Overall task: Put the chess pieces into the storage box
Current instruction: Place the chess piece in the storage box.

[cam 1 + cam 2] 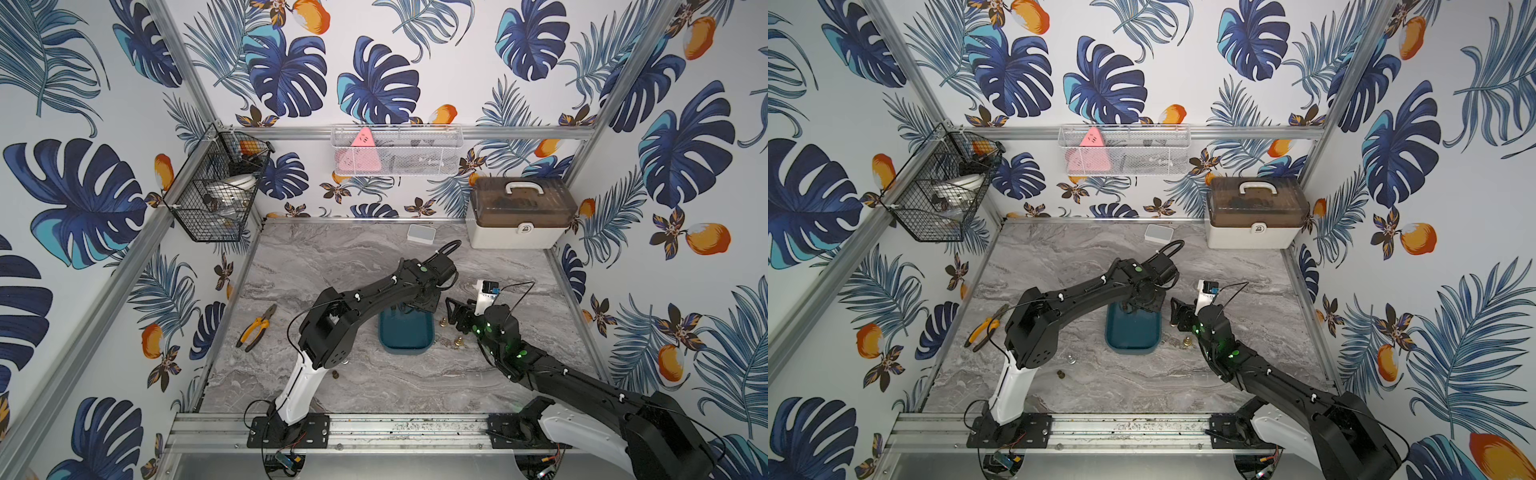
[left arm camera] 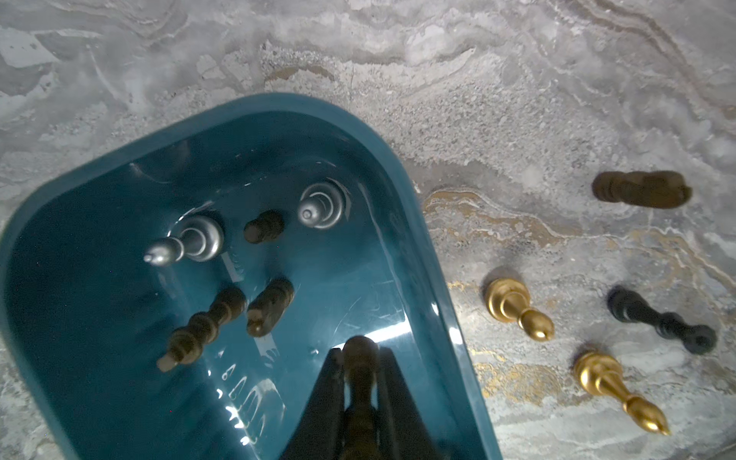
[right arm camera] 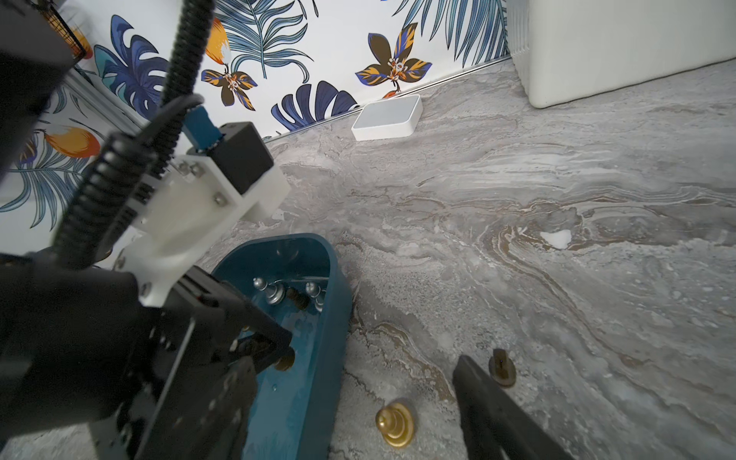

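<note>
Grey marbled tabletop (image 1: 332,257) under leaf-print walls (image 1: 374,83), with the teal storage box (image 1: 409,334) sitting near the middle between my arms. My left claw (image 2: 360,352) is clamped on a dark brown piece (image 2: 359,382) and hangs over the inside of the box, the piece's round end poking out past my tips. Below it in the box are two silver pieces (image 2: 320,205), upright, and three dark brown ones (image 2: 265,227).

My right claw (image 1: 455,318) is spread wide with nothing in it, low over the tabletop just beside the box. The loose chess pieces are there: two gold ones (image 2: 517,308), a black one (image 2: 661,318), and a brown one (image 2: 641,189) that stands upright. Another small dark piece (image 1: 334,375) sits apart, near my left arm.

I judge these to be hard, rigid little things that won't give under my pads. The metallic ones probably weigh more than they look and have a slick finish. The turned profile is all curves, so a pinch on the bulging head or the sloping base would likely squirt the piece out. The narrow neck, with a collar above and below, looks like the best place to close. The brown one may tip if I nudge it, so I would come down square across its waist. A low release should keep a dropped piece from bouncing out over the shallow rim.
</note>
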You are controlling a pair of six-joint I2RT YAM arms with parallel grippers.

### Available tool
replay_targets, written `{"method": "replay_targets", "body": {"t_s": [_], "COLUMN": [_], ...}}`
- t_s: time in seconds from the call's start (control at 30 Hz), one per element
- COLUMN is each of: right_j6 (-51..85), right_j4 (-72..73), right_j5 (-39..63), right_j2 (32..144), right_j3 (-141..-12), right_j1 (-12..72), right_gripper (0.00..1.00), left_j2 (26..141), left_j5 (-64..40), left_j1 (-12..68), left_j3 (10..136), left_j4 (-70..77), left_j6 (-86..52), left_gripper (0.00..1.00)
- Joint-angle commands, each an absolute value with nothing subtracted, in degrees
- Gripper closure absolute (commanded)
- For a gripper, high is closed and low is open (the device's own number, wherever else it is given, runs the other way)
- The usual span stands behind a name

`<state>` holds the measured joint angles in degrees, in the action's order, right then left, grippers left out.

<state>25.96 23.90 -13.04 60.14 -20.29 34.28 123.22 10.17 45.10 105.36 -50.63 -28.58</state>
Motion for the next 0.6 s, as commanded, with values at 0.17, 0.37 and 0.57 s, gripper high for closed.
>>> {"method": "replay_targets", "body": {"t_s": [0.17, 0.37, 0.57], "right_j6": [26.00, 25.92, 26.02], "right_j4": [24.78, 24.81, 25.01], "right_j5": [-12.20, -12.11, -11.94], "right_j2": [60.28, 60.54, 60.81], "right_j3": [-20.74, -20.75, -20.88], "right_j1": [34.23, 34.28, 34.24], "right_gripper": [0.20, 0.20, 0.20], "left_j2": [126.35, 128.39, 129.23], "left_j5": [9.33, 9.06, 9.58], "left_j1": [43.17, 42.93, 42.68], "left_j3": [106.69, 107.64, 107.60], "left_j4": [-50.17, -50.15, -49.41], "left_j6": [-28.05, -27.69, -27.51], "left_gripper": [0.87, 0.87, 0.87]}}
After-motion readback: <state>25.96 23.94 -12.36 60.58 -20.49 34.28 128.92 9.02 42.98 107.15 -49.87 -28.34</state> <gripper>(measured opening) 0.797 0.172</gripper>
